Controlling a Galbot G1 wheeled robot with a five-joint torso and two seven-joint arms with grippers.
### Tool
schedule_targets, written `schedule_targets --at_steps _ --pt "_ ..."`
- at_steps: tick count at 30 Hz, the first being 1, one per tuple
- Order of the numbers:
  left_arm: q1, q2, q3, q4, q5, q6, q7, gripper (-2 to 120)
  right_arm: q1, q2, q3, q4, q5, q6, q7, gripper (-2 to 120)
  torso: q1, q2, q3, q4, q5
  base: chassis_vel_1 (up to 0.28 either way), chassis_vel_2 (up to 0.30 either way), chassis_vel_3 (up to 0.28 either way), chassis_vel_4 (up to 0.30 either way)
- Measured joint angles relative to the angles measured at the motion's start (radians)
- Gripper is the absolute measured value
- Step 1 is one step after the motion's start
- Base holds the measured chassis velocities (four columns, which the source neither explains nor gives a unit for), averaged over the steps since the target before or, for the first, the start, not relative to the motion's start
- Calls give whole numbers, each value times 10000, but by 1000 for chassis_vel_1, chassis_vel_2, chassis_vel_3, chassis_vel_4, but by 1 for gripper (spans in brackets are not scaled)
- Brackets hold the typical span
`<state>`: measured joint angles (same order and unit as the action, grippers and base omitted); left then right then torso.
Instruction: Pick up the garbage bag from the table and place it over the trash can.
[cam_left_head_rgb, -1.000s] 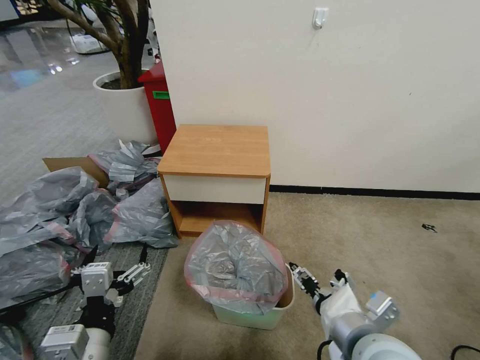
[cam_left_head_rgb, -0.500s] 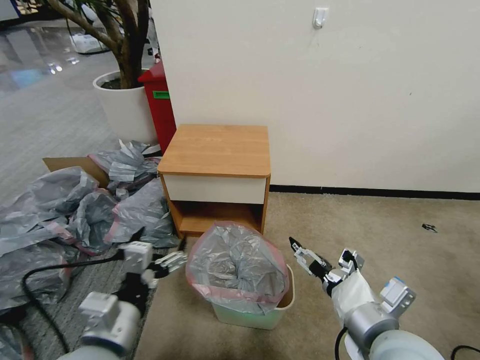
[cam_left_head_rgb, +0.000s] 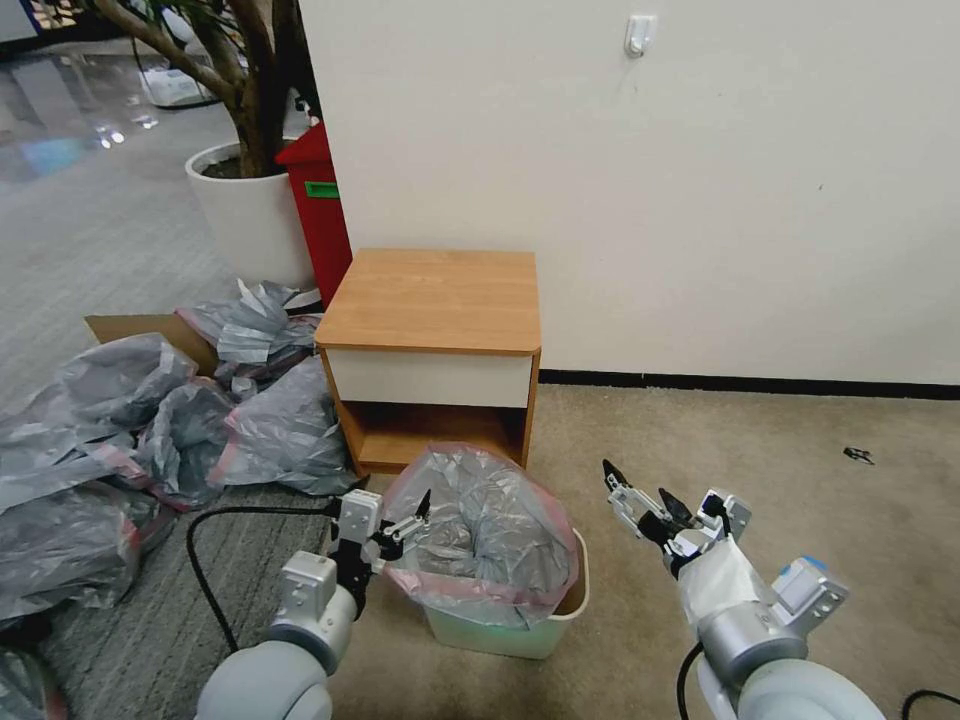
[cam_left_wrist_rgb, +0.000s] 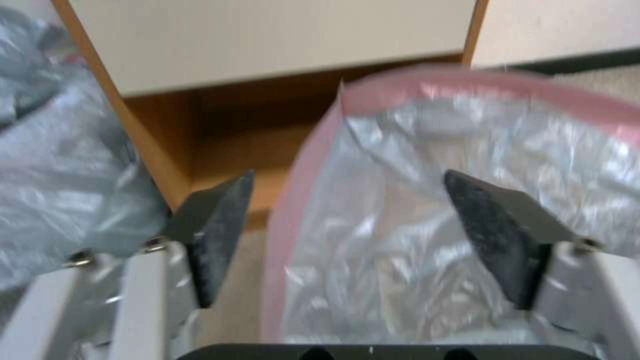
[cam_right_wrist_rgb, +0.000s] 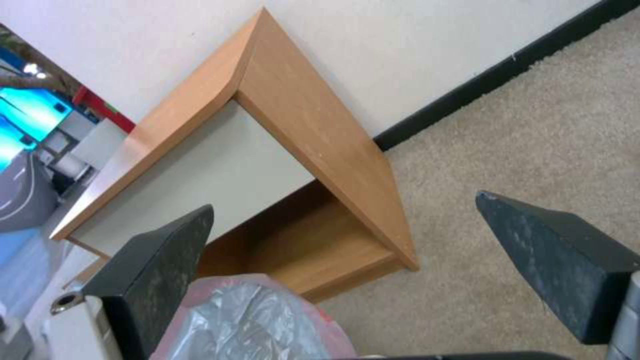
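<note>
The grey garbage bag (cam_left_head_rgb: 480, 530) with its pink-red band sits in the beige trash can (cam_left_head_rgb: 578, 590), its rim standing up above the bin. The can stands on the carpet in front of the wooden table (cam_left_head_rgb: 435, 300), whose top is bare. My left gripper (cam_left_head_rgb: 405, 525) is open at the bag's left rim. In the left wrist view its fingers (cam_left_wrist_rgb: 220, 230) straddle the pink band of the bag (cam_left_wrist_rgb: 413, 165), one outside and one over the plastic. My right gripper (cam_left_head_rgb: 638, 485) hangs open over the carpet to the right of the can, apart from the bag (cam_right_wrist_rgb: 247, 320) and facing the table (cam_right_wrist_rgb: 313, 125).
A heap of grey bags (cam_left_head_rgb: 150, 430) covers the floor on the left, with a cardboard piece (cam_left_head_rgb: 150, 325) behind it. A red cabinet (cam_left_head_rgb: 320, 200) and a white plant pot (cam_left_head_rgb: 245, 210) stand beyond. The wall runs behind the table. A black cable (cam_left_head_rgb: 215, 560) trails from my left arm.
My left arm has swung right from beside the heap to the bag's left rim. My right gripper has drifted up and to the right, away from the can.
</note>
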<state>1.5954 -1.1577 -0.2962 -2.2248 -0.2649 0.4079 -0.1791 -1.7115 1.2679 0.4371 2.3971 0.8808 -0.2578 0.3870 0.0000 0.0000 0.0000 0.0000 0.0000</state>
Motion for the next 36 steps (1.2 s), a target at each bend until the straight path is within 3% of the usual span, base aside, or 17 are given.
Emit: schedule_targets --at_steps 15,20,24,36 --pt "21 -31 379 638 -49 53 -91 65 10 217 -32 -145 -72 226 60 100 0 0 0 0 0 0 0 0 0" --pt "120 -118 488 650 -119 318 -333 59 10 244 -28 -170 -103 249 75 100 0 0 0 0 0 0 0 0 0" --pt "269 -188 531 621 -134 501 -461 46 15 277 3 -189 -105 259 84 100 0 0 -1 0 0 0 0 0 0" --pt "297 -263 721 765 -134 637 -595 43 31 362 -49 -285 -116 265 96 100 0 0 0 0 0 0 0 0 0"
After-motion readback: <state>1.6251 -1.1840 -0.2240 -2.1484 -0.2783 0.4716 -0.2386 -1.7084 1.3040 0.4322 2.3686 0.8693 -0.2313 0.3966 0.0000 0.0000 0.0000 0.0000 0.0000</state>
